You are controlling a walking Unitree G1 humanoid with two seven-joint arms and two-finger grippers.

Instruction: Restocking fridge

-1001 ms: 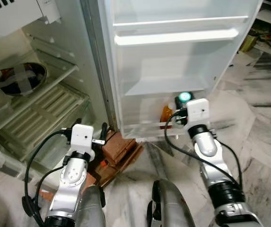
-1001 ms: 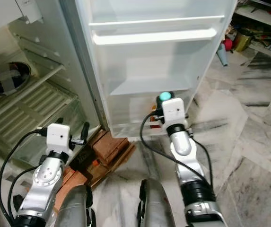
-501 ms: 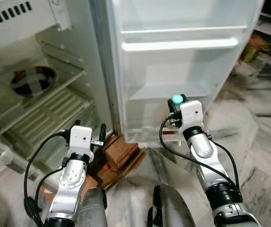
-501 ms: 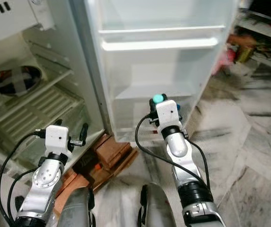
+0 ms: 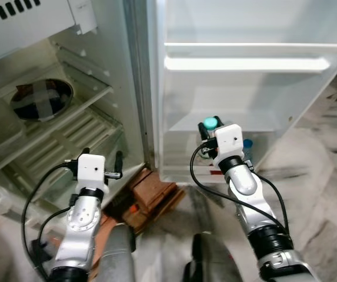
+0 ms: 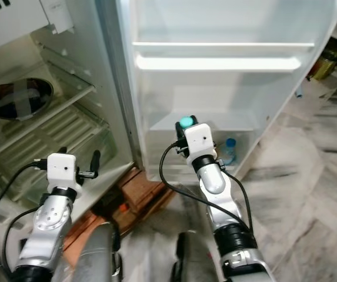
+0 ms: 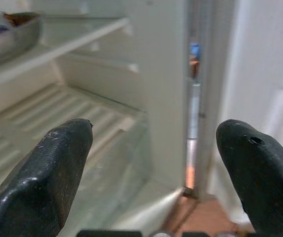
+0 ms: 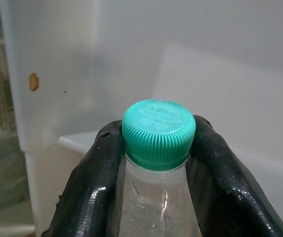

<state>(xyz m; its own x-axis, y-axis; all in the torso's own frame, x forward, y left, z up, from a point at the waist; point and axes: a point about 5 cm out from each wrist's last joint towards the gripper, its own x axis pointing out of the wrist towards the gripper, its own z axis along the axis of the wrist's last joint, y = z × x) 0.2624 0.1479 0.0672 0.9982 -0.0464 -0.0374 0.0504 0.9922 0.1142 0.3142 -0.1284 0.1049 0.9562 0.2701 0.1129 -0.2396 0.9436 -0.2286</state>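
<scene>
Fridge [image 5: 97, 70] open, head cam looks down into it. Far left: round dark bowl [image 5: 42, 100] sits on an upper shelf [image 5: 68, 114] in the main compartment; ribbed shelf and a clear crisper cover below it.

Left gripper [image 7: 151, 163] hangs low in front of the fridge's bottom edge, fingers spread wide, nothing between them. Wrist view looks past both fingers [image 7: 47, 163] at the ribbed shelf and the door hinge line.

Just right of the left arm: stack of reddish bricks [image 5: 150, 197] on the floor under the fridge's front corner.

Centre: open door [image 5: 244, 88], inner side facing the camera, white door racks [image 5: 247, 63] across its upper part.

Right gripper [image 8: 153, 148] is raised in front of the lower door rack [image 5: 186, 173], fingers clamped on the neck of a clear bottle [image 8: 156, 197] just below its teal cap [image 8: 158, 131]. Bottle upright; cap visible above the wrist camera housing in the eye views [image 5: 210, 123].

Right of that gripper: second bottle with a blue cap [image 6: 231, 143] stands in the lower door rack, near the door's outer edge.

Far right: marble floor [image 5: 321, 176].
</scene>
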